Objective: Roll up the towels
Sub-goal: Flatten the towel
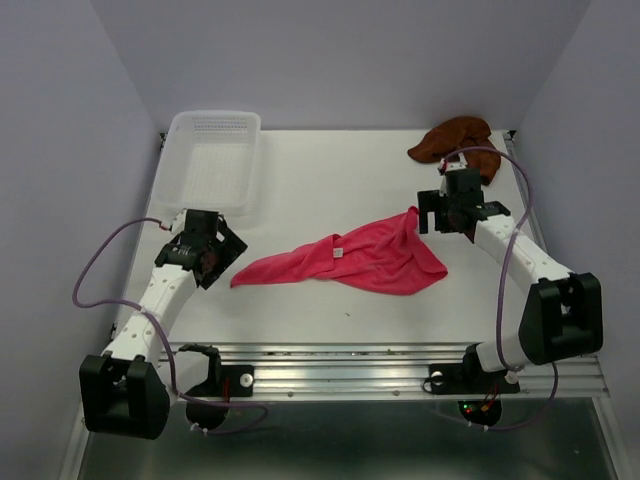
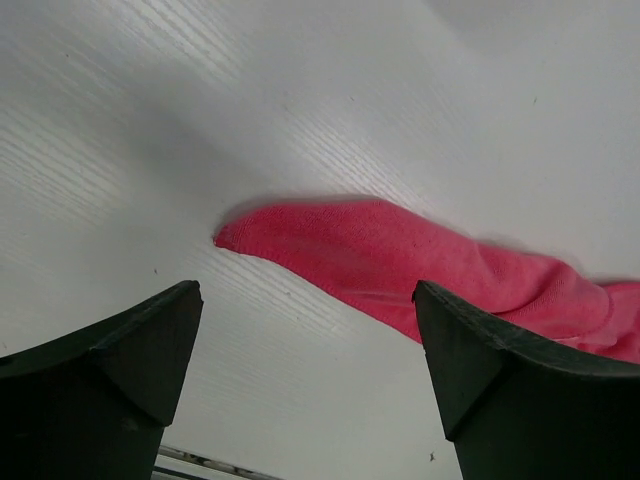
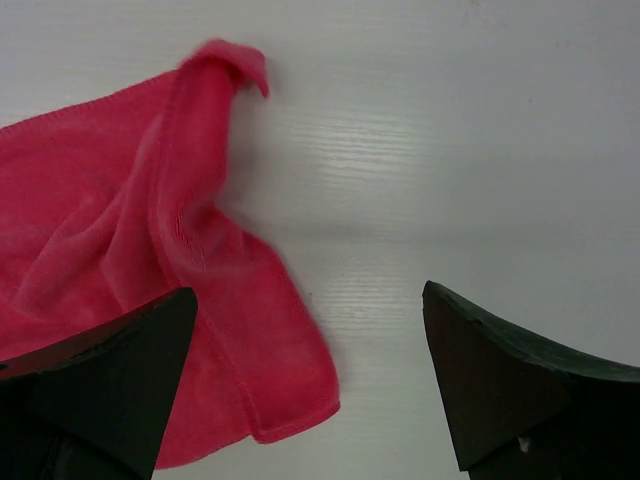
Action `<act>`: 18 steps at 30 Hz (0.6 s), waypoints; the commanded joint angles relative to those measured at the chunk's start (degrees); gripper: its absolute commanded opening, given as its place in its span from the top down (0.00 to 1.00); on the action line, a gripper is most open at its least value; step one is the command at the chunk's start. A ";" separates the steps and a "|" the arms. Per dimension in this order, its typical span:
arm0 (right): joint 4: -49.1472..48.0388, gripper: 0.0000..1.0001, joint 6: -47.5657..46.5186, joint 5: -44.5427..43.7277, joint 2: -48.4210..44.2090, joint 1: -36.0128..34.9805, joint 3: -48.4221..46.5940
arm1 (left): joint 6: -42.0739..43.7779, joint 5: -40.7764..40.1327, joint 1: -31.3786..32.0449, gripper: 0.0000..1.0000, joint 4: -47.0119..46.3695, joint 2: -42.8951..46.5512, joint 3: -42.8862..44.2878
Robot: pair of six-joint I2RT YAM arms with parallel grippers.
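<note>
White table (image 1: 330,190) boxed in by pale lilac walls, and the hard parts first. Up in the far right corner the rust brown towel (image 1: 452,138) sits in a crumpled heap. Its near side is partly covered by the right arm's wrist and a loop of purple cable (image 1: 487,152), so its folds can't be read. Left wrist view catches only the tapering tip of the pink towel (image 1: 350,262); the rest runs out of the picture at the right and slips behind one dark finger. Right wrist view, same story: the cloth is cut off at the left and passes under one of the dark fingers (image 3: 110,380). Small white tag (image 1: 339,251) on top of the pink cloth, too small to read.

Now the pink towel itself: it lies unrolled in the middle of the table, a little toward the near edge. It's wide and rumpled at its right end with soft ridges, narrowing to a twisted point at the left. One corner curls up toward the right arm.

Left end effector (image 1: 222,258) toward the left edge, jaws wide apart, aimed at that pointed tip and just short of it. Right end effector (image 1: 447,215) by the curled corner, jaws also spread wide, over bare table and the cloth's edge. Translucent white basket (image 1: 215,118) sits at the far left corner
</note>
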State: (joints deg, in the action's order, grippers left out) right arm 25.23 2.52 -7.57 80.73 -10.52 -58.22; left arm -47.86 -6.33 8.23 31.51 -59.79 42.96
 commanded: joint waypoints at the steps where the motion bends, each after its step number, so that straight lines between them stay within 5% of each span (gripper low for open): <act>1: -0.98 0.00 0.11 -9.03 -1.53 0.50 -6.47 | 2.06 -3.43 -0.14 0.01 1.10 0.29 4.58; 5: 1.40 0.00 6.43 -11.06 -4.52 0.50 -7.17 | 5.66 -1.76 1.97 0.01 -0.30 1.52 6.96; 9: 3.94 0.00 11.09 -9.83 -6.46 0.50 -6.47 | 10.15 -0.61 12.13 0.01 -5.48 -0.14 9.41; 13: 3.95 0.00 13.73 -3.43 -5.32 0.50 -7.09 | 10.76 -0.54 26.54 0.01 -7.77 -10.92 14.51; 18: 3.25 0.00 13.48 -2.89 -3.56 0.50 -7.09 | 10.50 0.61 33.51 0.03 -10.49 -22.62 20.67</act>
State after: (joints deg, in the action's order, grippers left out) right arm 28.64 14.66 -12.10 76.36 -10.46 -63.07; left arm -38.76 -6.63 38.04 23.75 -76.97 60.05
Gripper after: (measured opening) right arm 0.998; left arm 0.985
